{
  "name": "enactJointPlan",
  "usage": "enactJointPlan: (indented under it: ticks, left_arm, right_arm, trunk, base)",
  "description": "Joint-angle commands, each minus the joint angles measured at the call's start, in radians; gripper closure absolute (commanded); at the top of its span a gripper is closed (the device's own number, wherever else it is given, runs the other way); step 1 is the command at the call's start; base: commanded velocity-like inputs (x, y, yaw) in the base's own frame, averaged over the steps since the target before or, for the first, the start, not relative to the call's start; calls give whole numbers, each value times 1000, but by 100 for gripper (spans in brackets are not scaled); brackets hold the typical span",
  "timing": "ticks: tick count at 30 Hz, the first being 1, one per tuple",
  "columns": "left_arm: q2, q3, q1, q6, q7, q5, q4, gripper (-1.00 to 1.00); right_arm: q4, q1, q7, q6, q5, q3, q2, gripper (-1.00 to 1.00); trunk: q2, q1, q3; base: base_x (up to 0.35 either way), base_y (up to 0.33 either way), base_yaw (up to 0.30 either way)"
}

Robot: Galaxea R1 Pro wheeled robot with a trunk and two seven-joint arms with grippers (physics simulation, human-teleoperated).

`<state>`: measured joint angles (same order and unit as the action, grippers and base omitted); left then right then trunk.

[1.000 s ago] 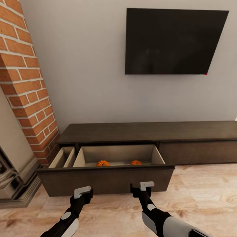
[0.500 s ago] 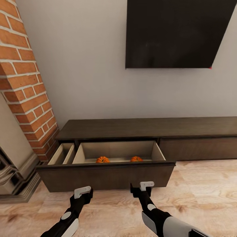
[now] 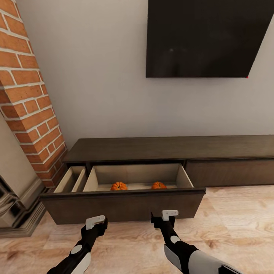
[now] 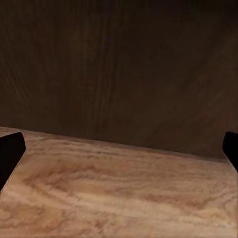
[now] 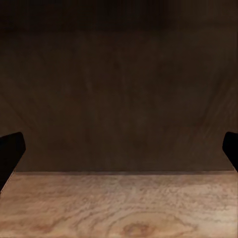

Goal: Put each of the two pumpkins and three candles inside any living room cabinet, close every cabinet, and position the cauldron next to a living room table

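The long, low dark-brown cabinet (image 3: 171,148) stands against the wall with its wide drawer (image 3: 125,203) pulled out. Two orange pumpkins (image 3: 119,186) (image 3: 159,185) sit apart on the drawer's pale floor. My left gripper (image 3: 96,222) and right gripper (image 3: 164,216) hover low over the floor, just in front of the drawer front. Both are open and hold nothing. In the left wrist view the left gripper (image 4: 119,153) faces the dark drawer front (image 4: 119,69) close up, and so does the right gripper (image 5: 119,153) in its own view. The candles, cauldron and table are out of view.
A narrow compartment lies at the open drawer's left end. A red brick column (image 3: 30,99) and a stepped grey mantel base (image 3: 19,213) crowd the left side. A black TV (image 3: 205,38) hangs on the wall. Light wood floor (image 3: 236,228) stretches to the right.
The whole picture has shifted: the camera moved closer, so the TV and cabinet sit higher and larger. The pumpkins stay in the drawer and both arms hold the same pose.
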<state>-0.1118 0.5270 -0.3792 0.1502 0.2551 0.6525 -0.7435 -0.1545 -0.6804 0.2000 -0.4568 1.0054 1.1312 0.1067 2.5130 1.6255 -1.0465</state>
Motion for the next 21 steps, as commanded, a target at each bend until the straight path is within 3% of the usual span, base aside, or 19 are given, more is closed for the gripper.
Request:
enactJointPlan:
  ticks: [1, 11, 21]
  left_arm:
    - [-2, 8, -1, 6, 8, 10, -1, -100]
    - [-3, 8, -1, 8, 7, 11, -1, -100]
    - [-3, 9, -1, 8, 7, 12, -1, -100]
  right_arm:
    - [0, -1, 7, -2, 4, 9, 0, -100]
    - [0, -1, 7, -2, 4, 9, 0, -100]
    - [0, -1, 7, -2, 4, 9, 0, -100]
  trunk:
    - [0, 0, -1]
    - [0, 0, -1]
    - [0, 0, -1]
  base:
    - [264, 79, 0]
    - [135, 63, 0]
    - [14, 9, 0]
